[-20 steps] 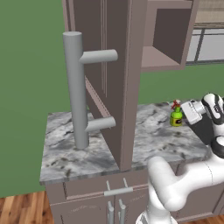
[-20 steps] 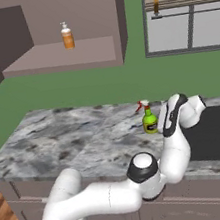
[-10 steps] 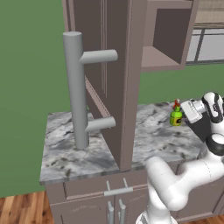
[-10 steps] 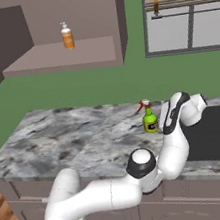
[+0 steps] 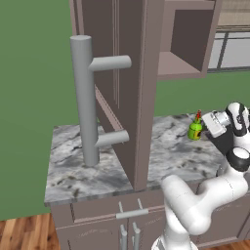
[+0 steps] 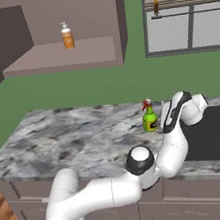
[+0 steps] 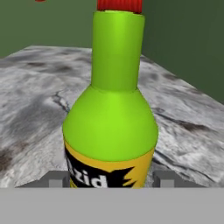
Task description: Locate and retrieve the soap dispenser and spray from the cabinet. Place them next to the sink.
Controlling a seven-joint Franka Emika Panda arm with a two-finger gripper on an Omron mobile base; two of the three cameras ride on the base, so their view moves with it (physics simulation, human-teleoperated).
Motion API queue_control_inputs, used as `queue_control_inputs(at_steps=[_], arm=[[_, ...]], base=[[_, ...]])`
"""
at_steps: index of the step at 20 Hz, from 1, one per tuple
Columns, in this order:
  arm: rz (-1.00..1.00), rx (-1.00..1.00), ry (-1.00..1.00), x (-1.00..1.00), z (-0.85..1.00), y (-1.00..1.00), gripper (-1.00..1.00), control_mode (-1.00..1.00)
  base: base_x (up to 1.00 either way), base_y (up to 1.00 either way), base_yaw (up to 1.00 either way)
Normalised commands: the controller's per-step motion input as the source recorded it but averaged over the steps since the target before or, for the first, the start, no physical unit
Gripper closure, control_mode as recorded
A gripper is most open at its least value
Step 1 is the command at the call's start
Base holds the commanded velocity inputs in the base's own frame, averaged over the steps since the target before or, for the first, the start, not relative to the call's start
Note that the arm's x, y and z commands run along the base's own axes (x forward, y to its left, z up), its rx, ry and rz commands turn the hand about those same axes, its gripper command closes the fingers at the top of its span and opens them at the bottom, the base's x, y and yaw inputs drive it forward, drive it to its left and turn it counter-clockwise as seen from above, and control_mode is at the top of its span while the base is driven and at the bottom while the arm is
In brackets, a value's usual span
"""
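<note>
On my screens, the gripper (image 6: 160,122) now sits slightly farther back from the green spray bottle (image 6: 150,118) than a second ago, its jaws open wide, while the bottle stands a touch farther along the marble countertop (image 6: 75,133).

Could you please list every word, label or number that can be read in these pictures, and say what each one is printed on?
"zid": white letters on the yellow and black label of the green spray bottle, in the hand view; the word may be cut off at its start.
Soap dispenser on the cabinet shelf: too small to read any label.
No other text shows.
</note>
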Motion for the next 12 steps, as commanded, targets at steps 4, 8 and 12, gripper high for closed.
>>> queue_control_inputs(at_steps=[4,8,12], arm=[[0.00,0.00,0.00,0.00,-0.08,-0.15,-1.00,-1.00],[0.00,-0.01,-0.02,0.07,0.01,-0.26,-1.00,-1.00],[-0.01,-0.07,0.00,0.00,0.19,-0.05,-1.00,-1.00]], base=[[0.00,0.00,0.00],[0.00,0.00,0.00],[0.00,0.00,0.00]])
